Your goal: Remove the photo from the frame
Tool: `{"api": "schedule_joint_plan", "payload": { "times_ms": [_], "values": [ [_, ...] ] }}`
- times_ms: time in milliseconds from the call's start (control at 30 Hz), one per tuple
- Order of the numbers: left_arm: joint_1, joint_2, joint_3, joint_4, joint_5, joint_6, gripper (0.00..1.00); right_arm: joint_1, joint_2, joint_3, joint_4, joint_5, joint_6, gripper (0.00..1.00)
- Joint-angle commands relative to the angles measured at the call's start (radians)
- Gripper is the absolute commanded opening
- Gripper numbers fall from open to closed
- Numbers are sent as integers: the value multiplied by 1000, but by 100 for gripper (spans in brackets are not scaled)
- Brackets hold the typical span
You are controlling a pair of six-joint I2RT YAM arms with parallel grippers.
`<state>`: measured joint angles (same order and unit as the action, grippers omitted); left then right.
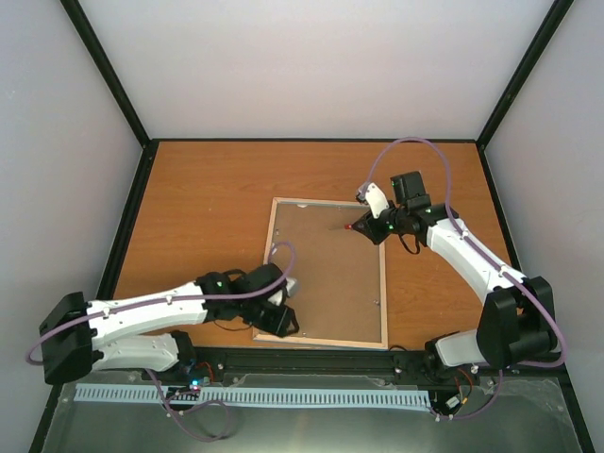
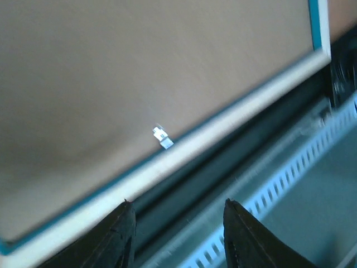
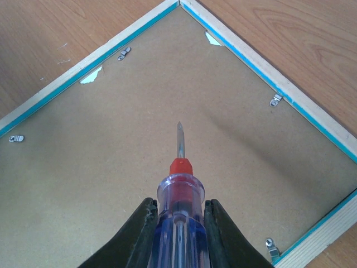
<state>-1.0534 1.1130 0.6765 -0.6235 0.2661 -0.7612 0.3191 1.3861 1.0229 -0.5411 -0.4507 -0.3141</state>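
Note:
The frame (image 1: pixel 274 253) lies face down on the table, pale wood rim up, with the brown backing board (image 1: pixel 326 283) filling it. The photo is hidden under the board. My left gripper (image 1: pixel 279 319) is open and empty over the frame's near left corner; in the left wrist view (image 2: pixel 175 209) its fingers hang over the frame's near rim (image 2: pixel 184 153), close to a metal clip (image 2: pixel 163 137). My right gripper (image 1: pixel 370 226) is shut on a screwdriver (image 3: pixel 179 223) with a clear blue handle, its tip over the far half of the board.
Small metal clips (image 3: pixel 275 100) hold the board along the rim; another clip (image 3: pixel 124 53) sits at the far side. A black rail (image 1: pixel 311 359) and a white perforated strip (image 1: pixel 255 396) run along the table's near edge. Orange wood table (image 1: pixel 208 198) surrounds the frame.

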Motion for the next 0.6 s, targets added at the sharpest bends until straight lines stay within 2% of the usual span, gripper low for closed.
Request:
{"api": "schedule_joint_plan", "payload": {
  "times_ms": [0, 167, 233, 333, 467, 567],
  "values": [
    [-144, 47, 12, 32, 117, -124, 46, -14, -27, -14, 41, -29, -16, 3],
    [-215, 100, -53, 95, 164, -200, 53, -17, -29, -21, 42, -31, -22, 3],
    [-214, 96, -67, 94, 106, -245, 57, -17, -29, -22, 41, -19, -23, 3],
    [-210, 68, -66, 74, -26, -367, 69, -20, -32, -24, 47, -3, -20, 3],
    [-183, 21, -128, 114, -114, -505, 70, -24, -32, -26, 44, -11, -19, 3],
    [-152, -18, -200, 187, -116, -565, 70, -28, -31, -27, 44, -14, -19, 3]
  ]
}}
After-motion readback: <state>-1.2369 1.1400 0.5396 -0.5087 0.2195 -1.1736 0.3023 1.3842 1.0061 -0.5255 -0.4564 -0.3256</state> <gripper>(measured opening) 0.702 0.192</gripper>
